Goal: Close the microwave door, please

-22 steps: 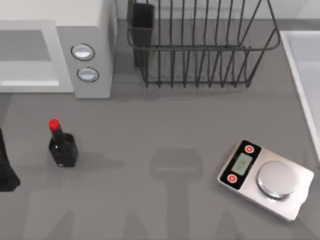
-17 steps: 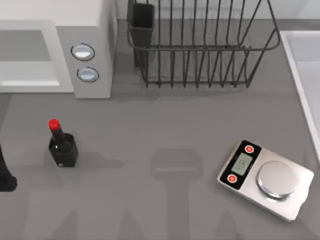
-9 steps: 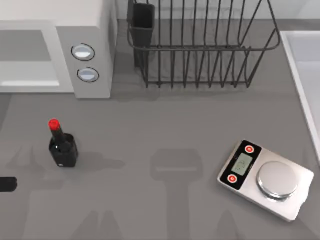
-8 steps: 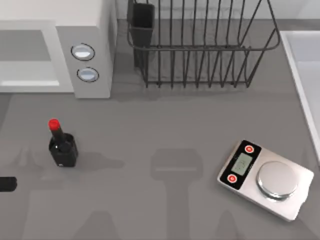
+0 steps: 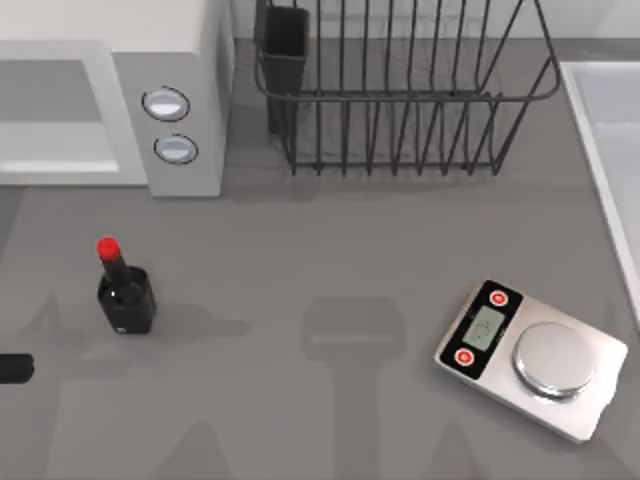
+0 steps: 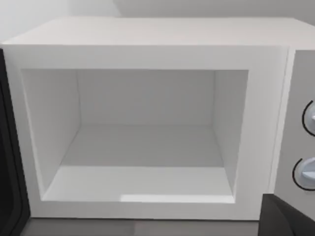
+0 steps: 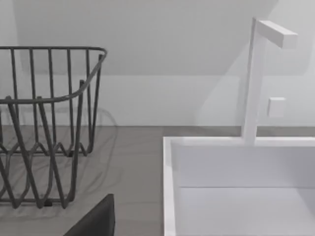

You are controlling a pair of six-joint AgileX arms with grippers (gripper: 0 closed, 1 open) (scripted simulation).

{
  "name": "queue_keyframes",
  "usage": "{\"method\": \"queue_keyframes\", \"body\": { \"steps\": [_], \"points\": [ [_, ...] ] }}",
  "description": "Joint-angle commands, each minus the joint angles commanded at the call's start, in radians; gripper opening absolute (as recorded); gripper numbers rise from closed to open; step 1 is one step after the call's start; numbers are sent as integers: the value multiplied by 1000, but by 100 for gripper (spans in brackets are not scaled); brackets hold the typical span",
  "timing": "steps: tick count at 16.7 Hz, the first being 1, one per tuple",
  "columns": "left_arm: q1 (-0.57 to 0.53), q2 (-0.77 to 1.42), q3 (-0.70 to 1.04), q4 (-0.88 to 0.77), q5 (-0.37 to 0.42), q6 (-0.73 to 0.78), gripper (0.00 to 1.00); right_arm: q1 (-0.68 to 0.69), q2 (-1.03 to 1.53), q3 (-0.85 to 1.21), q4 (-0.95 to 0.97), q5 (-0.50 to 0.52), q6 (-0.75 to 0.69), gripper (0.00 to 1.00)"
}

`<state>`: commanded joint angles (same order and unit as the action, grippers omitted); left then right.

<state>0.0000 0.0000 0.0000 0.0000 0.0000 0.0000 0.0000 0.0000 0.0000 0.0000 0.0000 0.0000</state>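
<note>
Well, the left gripper [image 6: 288, 220] shows as a dark corner low in its own wrist camera, and it faces squarely into the large white boxy microwave [image 6: 147, 44]. Straight ahead of it the cooking cavity lies open, with bare white walls and floor. At the cavity's hinge side, off to one flank of the gripper, stands a dark upright panel edge; that looks to be the microwave door [image 6: 7, 162], swung out and away from the opening. On the gripper's other flank sit the two round silver knobs [image 6: 309, 169] on their white panel. Whether this gripper is spread or pressed together I cannot tell.

From above, a small black piece of the left arm [image 5: 12, 368] pokes in at the table's left edge. Near it, a little farther in, stands a small dark bottle with a red cap [image 5: 124, 297], upright on the grey tabletop [image 5: 320, 240].

The right gripper [image 7: 96, 221] is a dark wedge low in its wrist camera; I cannot tell its state either. Ahead of it are a dark wire dish rack [image 7: 49, 123] and a white sink basin [image 7: 170, 172] with a square white tap [image 7: 253, 78]. A silver kitchen scale with red buttons [image 5: 530, 358] rests on the table's right half.
</note>
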Motion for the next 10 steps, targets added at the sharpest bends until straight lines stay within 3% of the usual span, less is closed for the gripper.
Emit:
{"method": "queue_keyframes", "body": {
  "steps": [10],
  "points": [
    [-5,-88,88,-177,-5,-1,0,0,0,0,0,0,0,100]
  ]
}}
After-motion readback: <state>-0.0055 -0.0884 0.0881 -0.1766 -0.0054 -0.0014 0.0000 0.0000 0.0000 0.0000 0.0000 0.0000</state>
